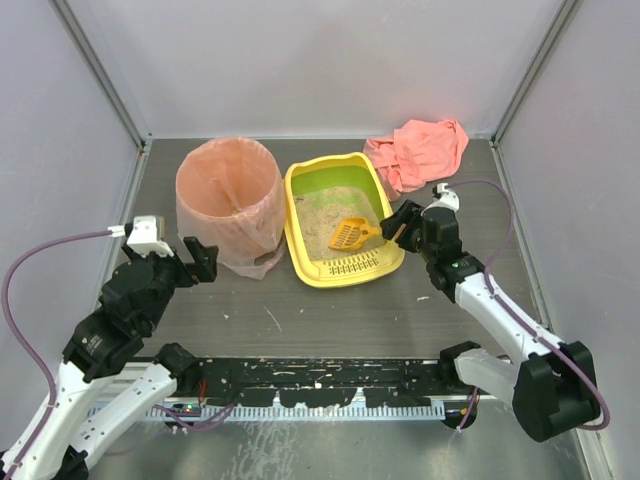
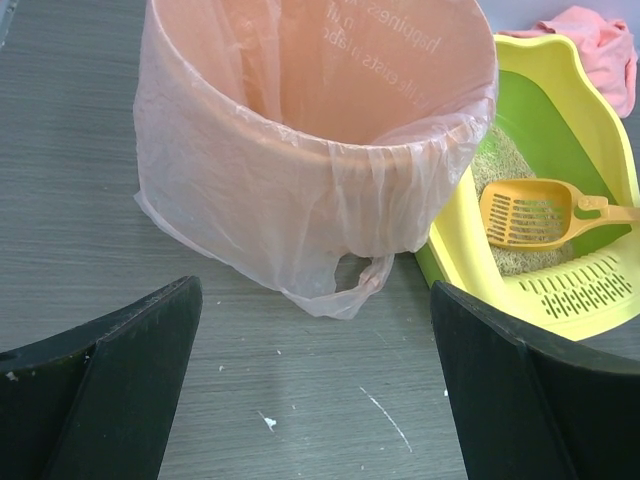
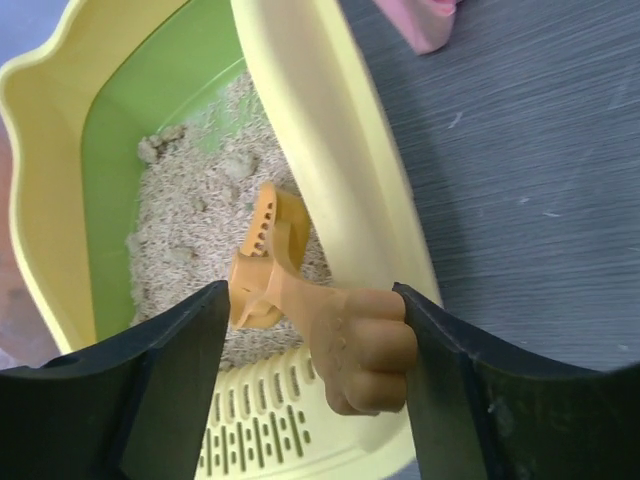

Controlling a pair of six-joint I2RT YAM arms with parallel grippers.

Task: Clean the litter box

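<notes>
Here's the litter box [image 1: 355, 266], mid-table toward the far side, its slotted rim facing the arms. It sits tucked right beside the round bin [image 1: 228, 200] with the pink bag on its left. A pink cloth [image 1: 420, 150] lies crumpled just off its far right corner. The orange scoop [image 1: 350, 235] is in the box, head down on the beige litter [image 3: 190, 230] (a few clumps show toward the far end), with its handle propped over the right wall. The right gripper [image 3: 310, 300] straddles that handle, jaws partly apart and wider than the handle, with a gap on one side, so there's no pinch. The left gripper [image 2: 315, 400] hovers high over the table [image 1: 300, 320] near the bin, jaws spread wide, nothing between them.
</notes>
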